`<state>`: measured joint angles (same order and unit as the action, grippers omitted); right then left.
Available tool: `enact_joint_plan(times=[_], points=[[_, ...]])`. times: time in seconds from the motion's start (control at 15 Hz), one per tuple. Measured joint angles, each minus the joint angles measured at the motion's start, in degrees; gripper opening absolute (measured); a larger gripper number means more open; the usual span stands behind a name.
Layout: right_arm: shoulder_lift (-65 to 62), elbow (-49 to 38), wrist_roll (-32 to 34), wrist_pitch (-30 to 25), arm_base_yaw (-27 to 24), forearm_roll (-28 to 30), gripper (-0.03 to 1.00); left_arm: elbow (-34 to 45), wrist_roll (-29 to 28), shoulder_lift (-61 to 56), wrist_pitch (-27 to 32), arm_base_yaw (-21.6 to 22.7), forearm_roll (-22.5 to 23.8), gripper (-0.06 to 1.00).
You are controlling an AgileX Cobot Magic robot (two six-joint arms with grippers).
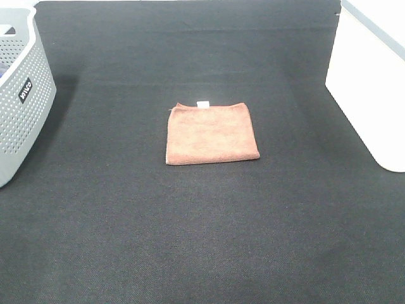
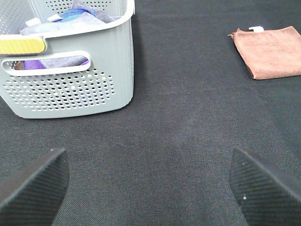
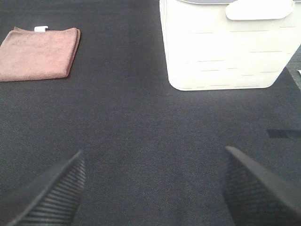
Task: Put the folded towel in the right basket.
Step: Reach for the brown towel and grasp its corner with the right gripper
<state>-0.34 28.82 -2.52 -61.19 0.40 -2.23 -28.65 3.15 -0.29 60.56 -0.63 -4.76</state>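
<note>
**Exterior high view**
- One folded towel point(image 1: 212, 133), rust-brown and roughly square. It lies flat near the middle of the black mat point(image 1: 202, 247).
- One white tag point(image 1: 203, 104), small, on the towel's far edge.
- One grey basket point(image 1: 22, 95) with perforated walls and a dark label on its side. It is cut off by the left edge and stands well apart from the towel.
- One white basket point(image 1: 370, 88), cut off by the right edge and also well apart from the towel. Its inside does not show here.
- Neither of my grippers shows in this view.

**Left wrist view**
- My left gripper point(image 2: 150, 188) has its jaws spread wide. Nothing is between them, and only bare mat shows in the gap.
- The grey basket is near, with a yellow strip point(image 2: 21, 44) on its rim above a handle slot.
- Inside it are bundled cloths point(image 2: 82, 12) in blue, purple and grey.
- The folded towel is off to the far side, tag showing, touching neither the basket nor me.

**Right wrist view**
- My right gripper point(image 3: 153, 188) also has its jaws wide apart and holds nothing. Bare mat shows between them.
- The white basket stands ahead on the mat, with slotted walls and a moulded handle at the rim.
- The folded towel lies flat on the mat, well apart from the white basket and outside it.
</note>
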Motion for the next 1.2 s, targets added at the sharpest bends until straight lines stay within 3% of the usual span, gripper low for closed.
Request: enact_joint_plan(times=[0.27, 0.53, 0.73, 0.93, 1.2], points=[[1.09, 0.4, 0.0, 0.69, 0.0, 0.0, 0.74, 0.0, 0.0, 0.0, 0.0, 0.0, 0.0, 0.88], [18.56, 4.3, 0.0, 15.76, 0.0, 0.0, 0.74, 0.0, 0.0, 0.0, 0.0, 0.0, 0.0, 0.88], [34.84, 9.74, 0.0, 22.0, 0.0, 0.0, 0.74, 0.0, 0.0, 0.0, 0.0, 0.0, 0.0, 0.88], [54.09, 21.08, 0.0, 22.57, 0.0, -0.52, 0.74, 0.0, 0.0, 0.0, 0.0, 0.0, 0.0, 0.88], [72.59, 35.64, -3.95, 18.56, 0.0, -8.19, 0.74, 0.0, 0.0, 0.0, 0.0, 0.0, 0.0, 0.88]])
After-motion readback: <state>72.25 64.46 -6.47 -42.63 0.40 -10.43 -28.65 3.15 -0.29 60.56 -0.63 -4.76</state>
